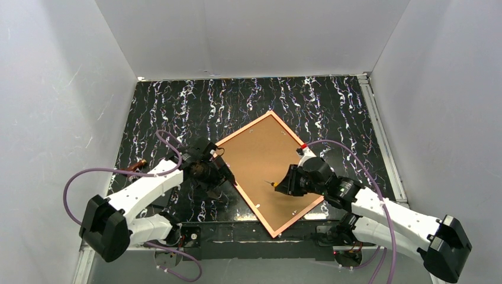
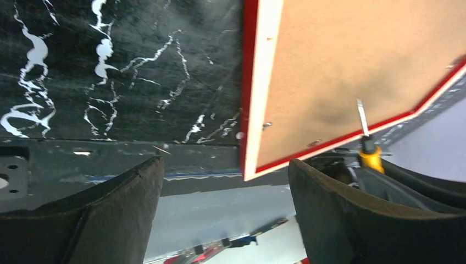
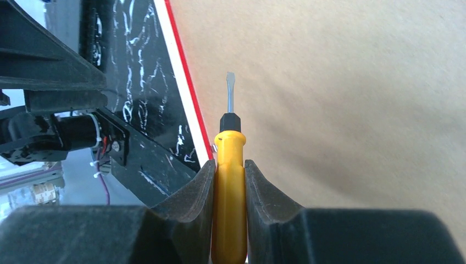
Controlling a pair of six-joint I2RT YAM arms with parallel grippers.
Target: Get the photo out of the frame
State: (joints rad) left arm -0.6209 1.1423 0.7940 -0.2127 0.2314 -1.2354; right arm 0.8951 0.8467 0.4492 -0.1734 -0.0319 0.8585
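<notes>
The frame (image 1: pixel 244 128) lies face down, turned like a diamond, on the black marbled table. Its thin red rim with a pale inner band (image 2: pixel 250 82) surrounds the photo (image 1: pixel 260 154), of which only the brown board back (image 2: pixel 351 60) shows. My left gripper (image 1: pixel 227 177) stands open at the frame's left long edge; in the left wrist view its fingers straddle the near corner with nothing between them (image 2: pixel 225 187). My right gripper (image 1: pixel 283 184) is over the board, shut on a yellow-handled screwdriver (image 3: pixel 229 143). The blade points across the board (image 3: pixel 340 99), near the rim (image 3: pixel 184 93).
Small metal tabs (image 2: pixel 266 126) sit on the frame's rim near the corner. A small brown object (image 1: pixel 137 165) lies at the table's left edge. White walls close in three sides, and a metal rail (image 1: pixel 382 136) runs along the right.
</notes>
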